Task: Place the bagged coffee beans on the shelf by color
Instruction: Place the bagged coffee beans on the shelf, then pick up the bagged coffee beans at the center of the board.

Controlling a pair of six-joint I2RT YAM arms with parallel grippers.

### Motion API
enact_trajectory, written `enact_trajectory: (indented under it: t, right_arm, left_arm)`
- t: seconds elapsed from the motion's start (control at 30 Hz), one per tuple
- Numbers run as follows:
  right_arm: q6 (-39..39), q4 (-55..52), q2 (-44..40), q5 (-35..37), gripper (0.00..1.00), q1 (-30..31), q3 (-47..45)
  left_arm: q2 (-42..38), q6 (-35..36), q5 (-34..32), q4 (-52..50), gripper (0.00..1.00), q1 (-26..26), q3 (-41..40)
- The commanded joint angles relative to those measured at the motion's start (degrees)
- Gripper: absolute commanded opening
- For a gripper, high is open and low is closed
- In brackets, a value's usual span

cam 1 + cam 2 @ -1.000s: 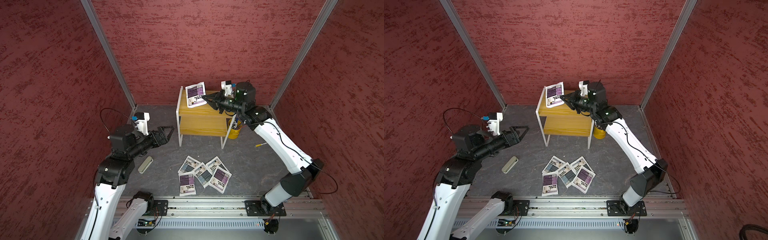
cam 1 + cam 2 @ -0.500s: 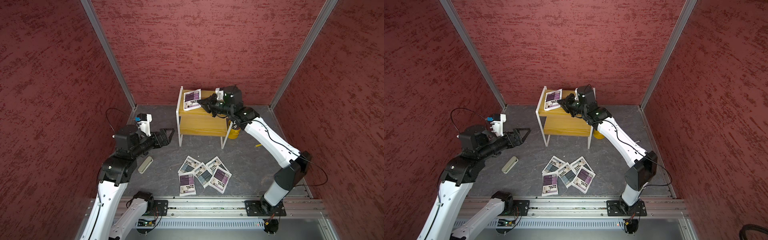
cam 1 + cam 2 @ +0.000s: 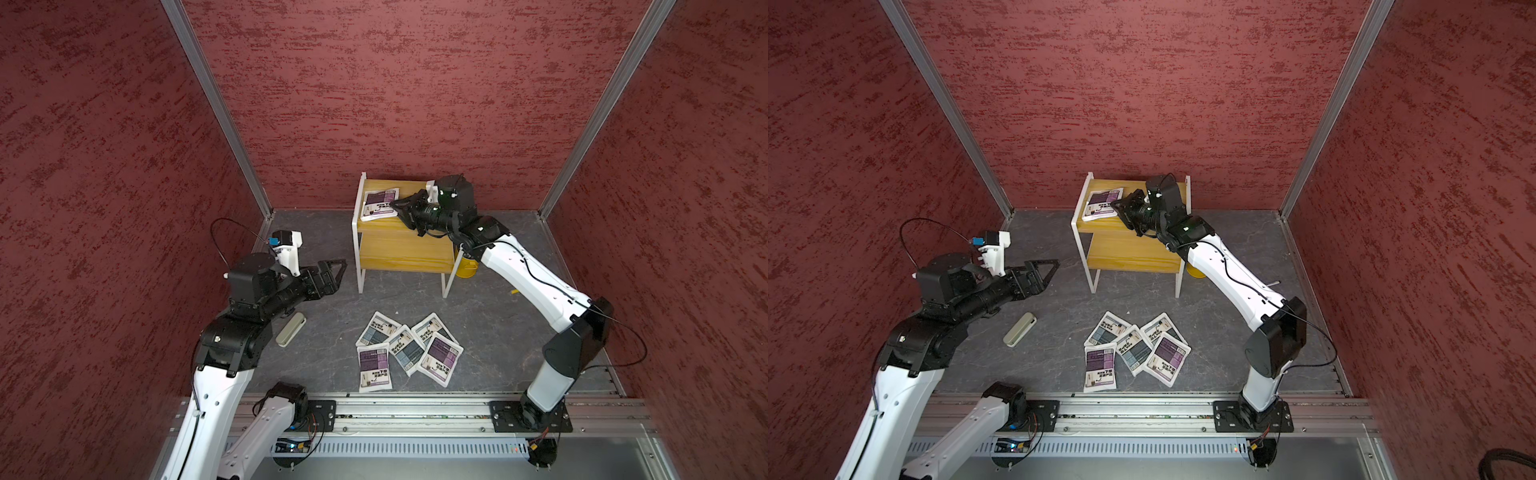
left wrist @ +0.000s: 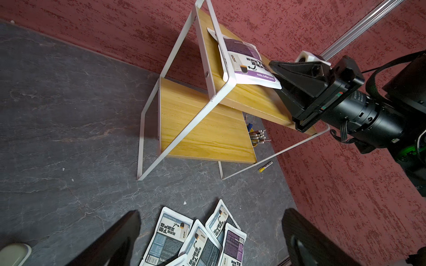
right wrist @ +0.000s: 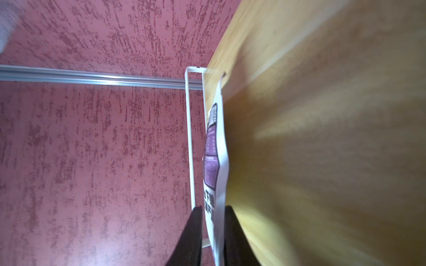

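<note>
The purple-labelled pouch (image 3: 379, 203) lay flat on the top board of the shelf (image 3: 403, 253), at its left end, close against the white frame. The right gripper (image 3: 398, 205) was down at the pouch's edge with its fingers (image 5: 196, 230) on either side of it. From where I stood I couldn't tell whether they pinched it or had let go. The left gripper (image 3: 334, 272) hung wide open and empty above the bench (image 3: 490, 332), just beside the shelf. Five more pouches (image 3: 407, 349) lay overlapping on the bench in front of the shelf, two purple and three grey-blue.

To my eye this was the release of the first purple bag. Next, I judged, the right arm would need to back straight off without dragging the pouch over the board's edge. Then one arm could go for a purple bag in the pile, taking care with the overlaps.
</note>
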Motion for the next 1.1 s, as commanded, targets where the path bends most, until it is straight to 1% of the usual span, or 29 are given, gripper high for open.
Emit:
enact_trajectory:
  t: [0.0,0.13,0.2,0.37,0.47,0.57,0.63,0.73,0.83,0.9,0.97,1.07]
  right_arm:
    - [0.1,1.3,-0.6,0.6,0.35,0.5,-0.8]
    - [-1.4,-0.5,-1.2,0.9,0.41,0.6,-0.2]
    - [-3.0,-3.2,-0.9,0.8,0.43,0.7,1.5]
    - [-8.4,-13.9,-0.9,3.3,0.47,0.9,6.8]
    - [-12.4,-20.8,-1.2,5.9,0.51,1.0,9.6]
    - [-16.4,-24.2,-2.3,7.7,0.51,1.0,10.9]
    - [-19.2,-26.2,-2.6,7.8,0.52,0.9,12.7]
    - [-25.1,-30.9,-0.9,3.9,0.53,1.0,18.7]
    - [-30.2,-34.3,-0.8,-0.9,0.53,1.0,21.1]
    - [-33.0,-36.3,-2.7,-2.5,0.53,0.9,20.1]
    - [-35.6,-37.3,-5.6,-5.6,0.53,0.9,17.5]
    - [-37.7,-37.9,-10.2,-10.3,0.53,1.6,11.0]
  left_arm:
    - [0.2,1.4,-0.6,-0.7,1.00,0.2,0.5]
    - [0.4,0.8,-0.3,-0.7,1.00,0.3,0.3]
    - [0.4,0.6,-0.2,-0.6,1.00,0.3,0.2]
    - [1.5,-0.2,0.2,-1.4,1.00,0.4,0.8]
    - [2.9,-1.2,2.4,-1.5,1.00,0.5,1.2]
    - [5.0,-3.3,5.6,-0.7,1.00,0.6,1.0]
    - [6.5,-5.6,7.7,-0.2,1.00,0.6,1.0]
    - [7.9,-8.5,13.1,2.9,1.00,0.7,-0.2]
    - [8.4,-10.0,14.9,4.0,1.00,0.6,-1.6]
    - [8.5,-11.2,16.9,4.9,1.00,0.5,-3.1]
    - [8.6,-12.8,18.5,5.6,1.00,0.5,-5.4]
    - [9.5,-13.0,19.9,3.5,1.00,0.3,-7.2]
